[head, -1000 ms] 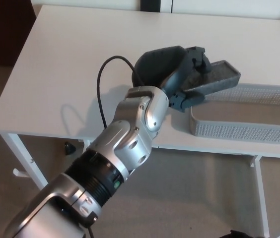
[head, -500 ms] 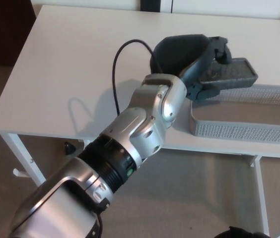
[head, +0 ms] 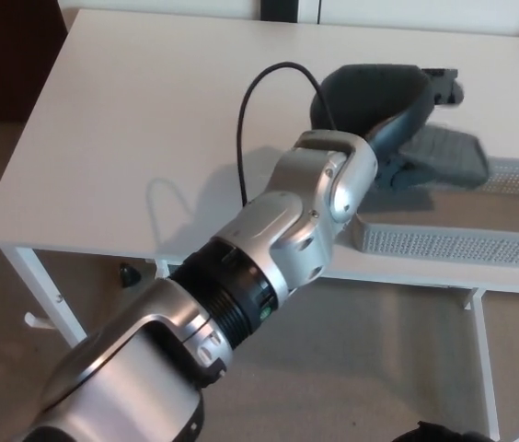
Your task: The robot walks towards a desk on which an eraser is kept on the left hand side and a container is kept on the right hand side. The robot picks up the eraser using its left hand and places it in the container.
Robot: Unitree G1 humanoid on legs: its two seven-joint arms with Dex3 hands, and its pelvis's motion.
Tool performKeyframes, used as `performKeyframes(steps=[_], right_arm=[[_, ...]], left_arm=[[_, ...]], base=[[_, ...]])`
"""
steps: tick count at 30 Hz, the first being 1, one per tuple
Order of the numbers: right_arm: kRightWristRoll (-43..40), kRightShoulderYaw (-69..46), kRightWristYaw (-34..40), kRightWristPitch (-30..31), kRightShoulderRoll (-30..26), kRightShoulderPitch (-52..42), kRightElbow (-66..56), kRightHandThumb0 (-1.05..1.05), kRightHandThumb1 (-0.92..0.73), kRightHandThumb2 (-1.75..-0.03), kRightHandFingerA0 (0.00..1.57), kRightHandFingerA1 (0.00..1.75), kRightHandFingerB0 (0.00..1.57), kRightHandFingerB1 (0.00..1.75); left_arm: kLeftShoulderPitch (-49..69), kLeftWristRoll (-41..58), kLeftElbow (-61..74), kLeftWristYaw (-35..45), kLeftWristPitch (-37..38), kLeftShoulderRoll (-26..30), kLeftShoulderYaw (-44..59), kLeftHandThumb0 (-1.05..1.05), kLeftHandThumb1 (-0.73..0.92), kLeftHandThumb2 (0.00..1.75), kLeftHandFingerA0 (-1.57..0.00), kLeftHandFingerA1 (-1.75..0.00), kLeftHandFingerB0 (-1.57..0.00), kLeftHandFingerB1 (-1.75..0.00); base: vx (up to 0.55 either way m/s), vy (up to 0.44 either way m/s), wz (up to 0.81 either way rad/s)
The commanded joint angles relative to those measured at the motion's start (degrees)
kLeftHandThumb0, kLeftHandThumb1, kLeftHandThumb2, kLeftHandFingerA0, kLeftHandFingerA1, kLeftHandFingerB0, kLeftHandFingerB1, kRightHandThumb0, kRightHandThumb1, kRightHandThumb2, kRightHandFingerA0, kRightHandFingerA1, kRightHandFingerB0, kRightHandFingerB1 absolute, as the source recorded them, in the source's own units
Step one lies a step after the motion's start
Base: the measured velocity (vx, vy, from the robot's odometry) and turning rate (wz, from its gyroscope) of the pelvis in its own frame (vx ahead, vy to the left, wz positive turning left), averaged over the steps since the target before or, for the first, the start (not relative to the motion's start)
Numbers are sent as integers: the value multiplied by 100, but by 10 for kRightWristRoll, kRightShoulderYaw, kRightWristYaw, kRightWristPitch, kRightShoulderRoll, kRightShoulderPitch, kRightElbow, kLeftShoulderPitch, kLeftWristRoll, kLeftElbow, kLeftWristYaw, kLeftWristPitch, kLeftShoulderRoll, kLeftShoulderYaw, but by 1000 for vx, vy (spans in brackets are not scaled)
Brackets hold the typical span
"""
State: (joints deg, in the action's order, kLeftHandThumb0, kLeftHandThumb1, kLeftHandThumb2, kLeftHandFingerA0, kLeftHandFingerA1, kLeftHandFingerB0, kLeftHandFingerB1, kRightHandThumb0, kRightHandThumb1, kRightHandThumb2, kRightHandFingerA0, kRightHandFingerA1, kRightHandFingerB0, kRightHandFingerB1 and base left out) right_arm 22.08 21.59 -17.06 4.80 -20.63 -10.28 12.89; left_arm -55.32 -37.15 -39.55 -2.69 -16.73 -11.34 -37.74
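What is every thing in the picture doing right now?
left hand: opening to release eraser, raised over the container's near-left end
eraser: falling from the hand, tilted, above the container
container: on the desk's right side, nothing visible inside
desk: standing

I see a white desk (head: 131,120) on thin white legs (head: 43,290), standing on a beige carpet (head: 370,359). Dark brown furniture (head: 6,55) sits at upper left. A pale wall (head: 407,11) runs behind the desk. Light is soft and even.
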Motion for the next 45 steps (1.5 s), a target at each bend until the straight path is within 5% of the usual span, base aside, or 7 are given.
performKeyframes(steps=[1, 16, 27, 39, 43, 44, 45], right_arm=[[0, 0, -4, -5, -7, -1, -8, -53, -77, -77, 9, 73, 4, 52], [4, 4, -8, 8, -6, 5, -14, -54, -74, -78, 10, 74, 7, 56], [-7, -14, -3, 8, -13, 4, -1, -56, -75, -74, 12, 74, 11, 54], [-34, -42, 22, -31, -8, 0, 71, -56, -74, -77, 11, 75, 10, 57], [-34, -44, 32, -41, -7, -7, 82, -55, -73, -78, 11, 72, 11, 57], [-34, -44, 35, -39, -5, -8, 83, -55, -73, -78, 11, 71, 12, 56], [-32, -43, 38, -37, -4, -11, 84, -55, -74, -78, 11, 71, 12, 56]], left_arm=[[-38, 1, -46, 132, -70, -29, -18, -92, 51, 92, 0, 0, 0, 0], [-11, -8, -1, 136, -65, -4, -18, -99, 61, 61, 0, 0, 0, 0], [189, 11, 650, 270, -1, 222, 82, -87, 54, 96, 0, -7, 0, -11], [580, 750, 892, 578, -37, 365, 683, -40, 33, 99, 0, -51, 0, -47], [735, 871, 806, 690, 101, 308, 749, -94, 85, 67, -20, -28, -22, -29], [755, 885, 787, 727, 106, 306, 773, -94, 69, 111, -11, -40, -14, -41], [785, 899, 775, 765, 119, 305, 807, -102, 91, 68, -20, -28, -22, -28]], base=[[0, 0, 0], [0, 0, 0], [0, 0, 0], [0, 0, 0], [0, 0, 0], [0, 0, 0], [0, 0, 0]])
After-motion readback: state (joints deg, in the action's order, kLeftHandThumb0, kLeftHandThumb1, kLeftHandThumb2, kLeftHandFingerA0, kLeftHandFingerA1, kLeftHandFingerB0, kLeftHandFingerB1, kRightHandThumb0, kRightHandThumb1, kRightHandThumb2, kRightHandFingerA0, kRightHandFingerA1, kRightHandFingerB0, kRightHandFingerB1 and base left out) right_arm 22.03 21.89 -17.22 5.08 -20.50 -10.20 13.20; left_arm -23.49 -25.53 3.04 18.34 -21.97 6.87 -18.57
